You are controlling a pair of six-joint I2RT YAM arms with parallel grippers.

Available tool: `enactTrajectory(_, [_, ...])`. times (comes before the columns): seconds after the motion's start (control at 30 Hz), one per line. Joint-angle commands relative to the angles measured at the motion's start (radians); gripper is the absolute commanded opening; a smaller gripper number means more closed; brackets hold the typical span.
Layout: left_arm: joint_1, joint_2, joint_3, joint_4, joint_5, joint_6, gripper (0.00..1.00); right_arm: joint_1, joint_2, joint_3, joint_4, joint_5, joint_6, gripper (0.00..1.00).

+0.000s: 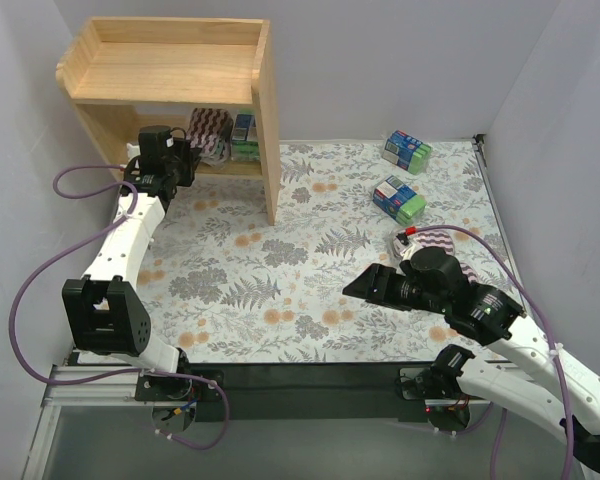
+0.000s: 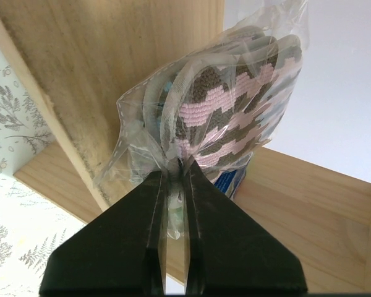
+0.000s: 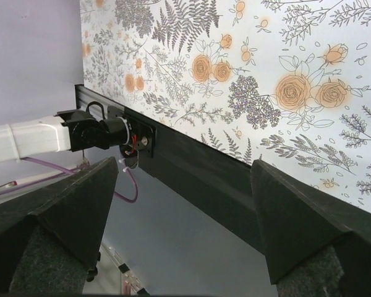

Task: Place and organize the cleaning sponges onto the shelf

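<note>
Sponge [image 2: 235,111], the purple one, is inside the low part of the shelf [image 2: 111,62]. Your left gripper [image 2: 173,179] pinches only its thin wrap [image 2: 133,133]. If you pull back before letting go, it may drag out or tip over. Your right gripper [image 3: 184,170] is spread wide and holds nothing.

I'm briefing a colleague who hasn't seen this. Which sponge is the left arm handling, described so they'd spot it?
Find the wooden shelf in the far left corner and look into its lower tier. There the left gripper pinches the clear wrap of a zigzag pad beside a blue-and-green pack. Only the pad is zigzag-patterned and gripped.
</note>
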Motion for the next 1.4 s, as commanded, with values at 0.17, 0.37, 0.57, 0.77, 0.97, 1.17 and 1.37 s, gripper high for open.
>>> enactTrajectory(0.17, [-0.006, -0.006, -0.002, 0.060, -0.026, -0.013, 0.07, -0.006, -0.017, 0.059, -0.039, 0.031, -0.026, 0.83])
enactTrajectory(0.37, [-0.006, -0.023, -0.025, 0.085, -0.003, -0.007, 0.49, -0.009, -0.018, 0.069, -0.065, 0.057, -0.037, 0.88])
enactTrajectory(0.57, [-0.006, -0.123, -0.091, 0.083, 0.007, 0.003, 0.68, -0.013, -0.015, 0.078, -0.122, 0.110, -0.038, 0.93])
enactTrajectory(0.77, [0.001, -0.300, -0.165, 0.034, 0.013, 0.052, 0.81, -0.032, 0.023, 0.156, -0.391, 0.410, -0.011, 0.99])
enactTrajectory(0.97, [0.001, -0.491, -0.221, -0.110, 0.125, 0.174, 0.81, -0.137, 0.038, 0.191, -0.515, 0.668, 0.054, 0.99])
enactTrajectory(1.17, [0.001, -0.663, -0.416, -0.164, 0.315, 0.289, 0.81, -0.419, 0.144, 0.127, -0.386, 0.474, -0.102, 0.99])
enactTrajectory(1.37, [0.001, -0.743, -0.467, -0.237, 0.455, 0.477, 0.81, -0.717, 0.215, 0.122, -0.259, 0.310, -0.263, 0.99])
